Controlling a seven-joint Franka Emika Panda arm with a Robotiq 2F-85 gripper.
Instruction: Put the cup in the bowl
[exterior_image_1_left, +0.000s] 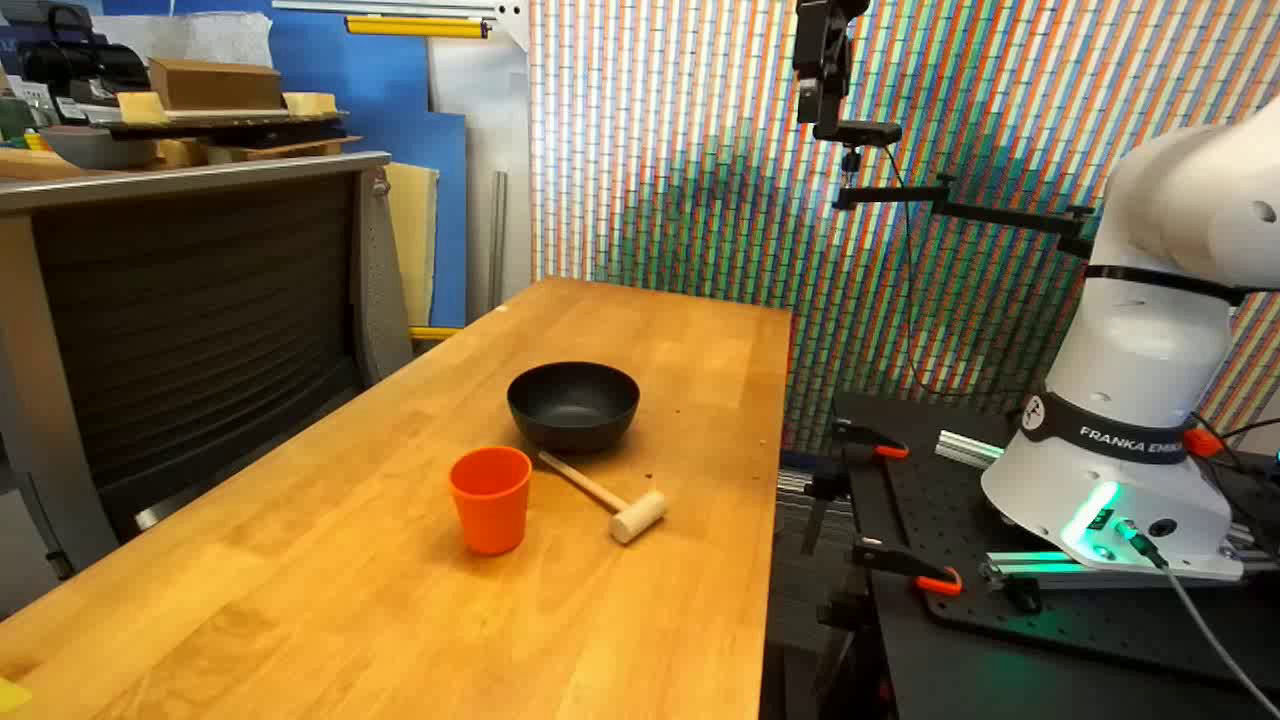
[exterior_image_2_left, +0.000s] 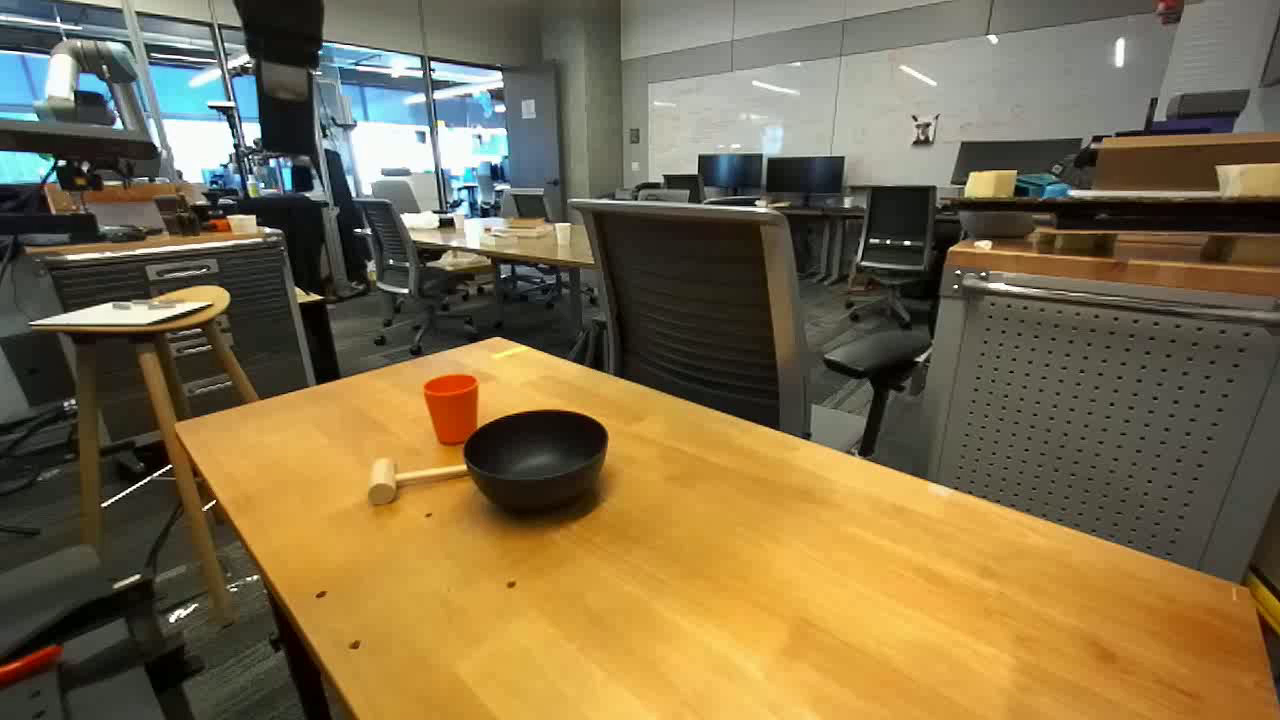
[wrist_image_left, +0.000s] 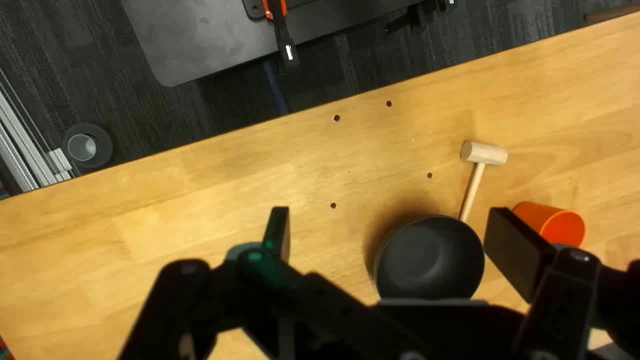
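The orange-red cup stands upright on the wooden table in both exterior views. The black bowl stands close to it, upright, with nothing in it; it also shows in an exterior view. In the wrist view, my gripper is open and empty, high above the table. The bowl shows between its fingers, its lower edge hidden by the gripper body. The cup shows beside the right-hand finger, which hides a part of it. Dark gripper parts hang at the top edge in both exterior views.
A pale wooden mallet lies beside the cup, its handle end close against the bowl; whether they touch is unclear. The wooden table has a chair along its far side. The robot's base stands on a black bench across a gap.
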